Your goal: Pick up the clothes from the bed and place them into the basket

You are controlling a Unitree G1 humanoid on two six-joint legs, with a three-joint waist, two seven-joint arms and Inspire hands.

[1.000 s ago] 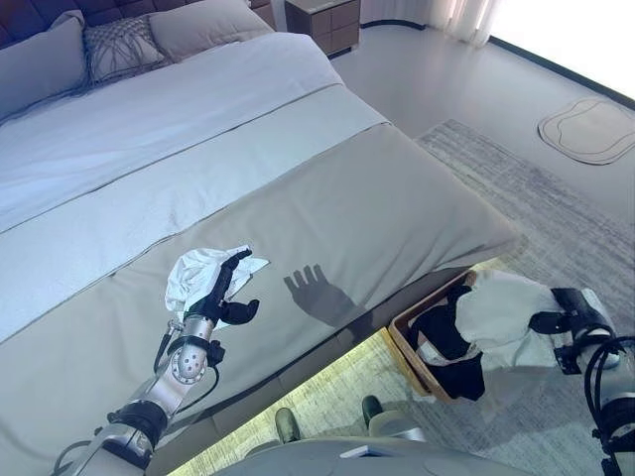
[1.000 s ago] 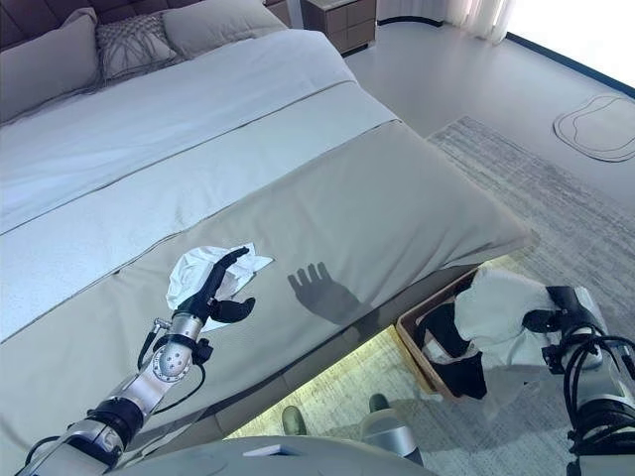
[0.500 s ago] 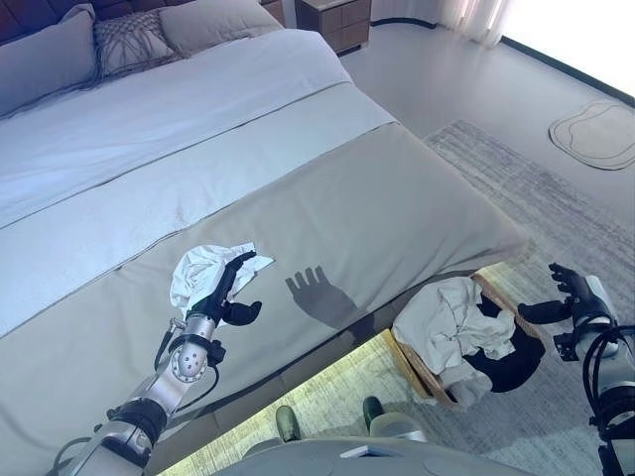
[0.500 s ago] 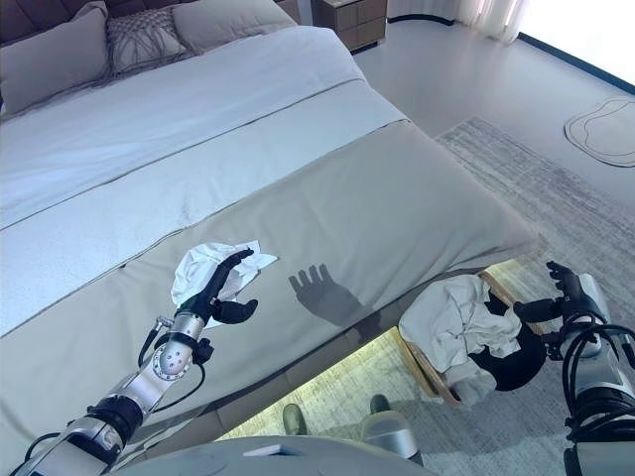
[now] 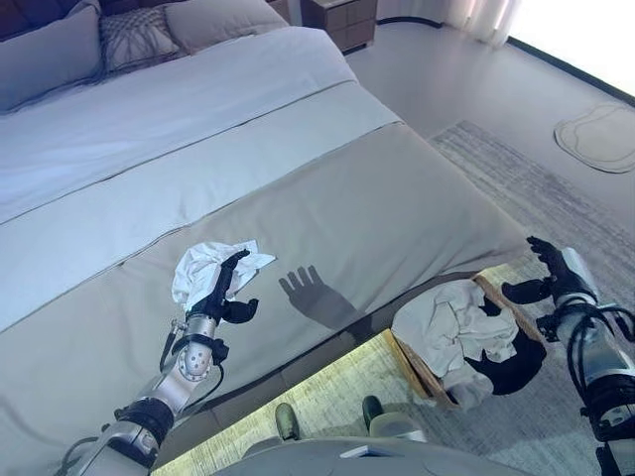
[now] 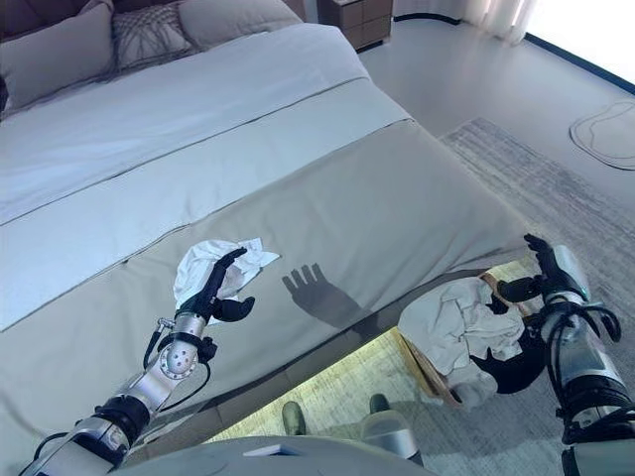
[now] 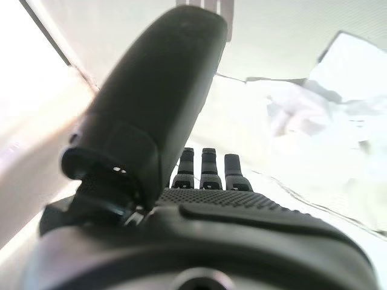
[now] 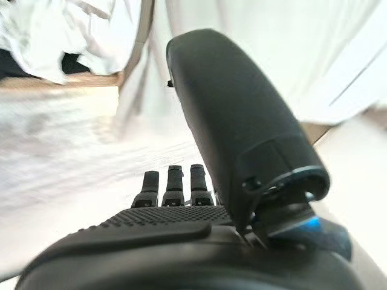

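Note:
A crumpled white garment [image 5: 203, 266] lies on the grey bed cover near the bed's foot; the same white garment [image 7: 314, 115] shows past my left fingers. My left hand [image 5: 223, 295] hovers open just in front of it, fingers stretched toward it without touching. On the floor beside the bed stands a wooden basket [image 5: 417, 362] holding a white garment [image 5: 451, 322] on top of dark clothes [image 5: 511, 362]. My right hand [image 5: 551, 273] is open and empty, raised just right of the basket. The basket's white garment [image 8: 78, 30] also appears in the right wrist view.
The bed [image 5: 327, 188] has a grey cover at its foot, a pale sheet above and pillows [image 5: 134, 35] at the head. A grey rug [image 5: 566, 213] lies under the basket. A nightstand [image 5: 342, 18] stands by the headboard, and a small mat [image 5: 597, 139] lies far right.
My right hand let the white garment drop into the basket, opened and lifted up to the right of it. My left hand has stayed open in front of the garment on the bed.

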